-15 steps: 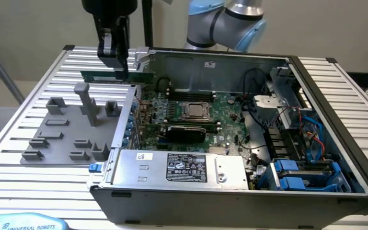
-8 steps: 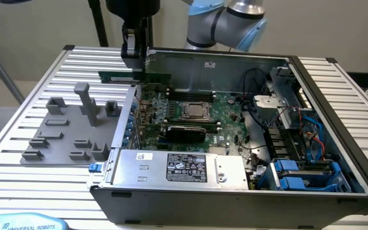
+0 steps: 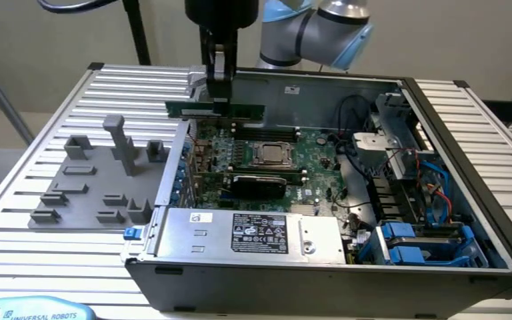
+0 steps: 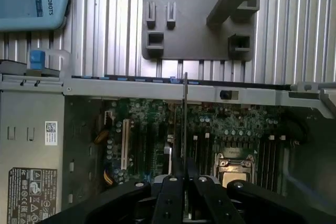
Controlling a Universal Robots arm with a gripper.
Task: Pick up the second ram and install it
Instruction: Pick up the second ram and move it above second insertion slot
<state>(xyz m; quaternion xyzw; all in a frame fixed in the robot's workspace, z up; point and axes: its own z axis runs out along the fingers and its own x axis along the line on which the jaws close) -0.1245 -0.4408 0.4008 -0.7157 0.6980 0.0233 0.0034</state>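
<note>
Ribbed aluminium tabletop (image 3: pixel 11 193) under an open computer case (image 3: pixel 327 287), grey fixture plate (image 3: pixel 96 180) alongside at the exterior view's left. Gripper (image 3: pixel 219 101) pinched nearly closed on the second ram (image 3: pixel 247 112), held level above the motherboard (image 3: pixel 314 150) near the case's back wall, apart from CPU socket (image 3: pixel 272 155) and cables (image 3: pixel 356 110)

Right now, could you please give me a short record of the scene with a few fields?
tool: shut on the second ram, gripping its upper edge
second ram: held level, long edge down, over the far part of the motherboard
seated: does not look pressed into a slot
motherboard: inside the open computer case, processor socket in view
grey fixture: on the slatted table, to the exterior view's left of the case
</note>
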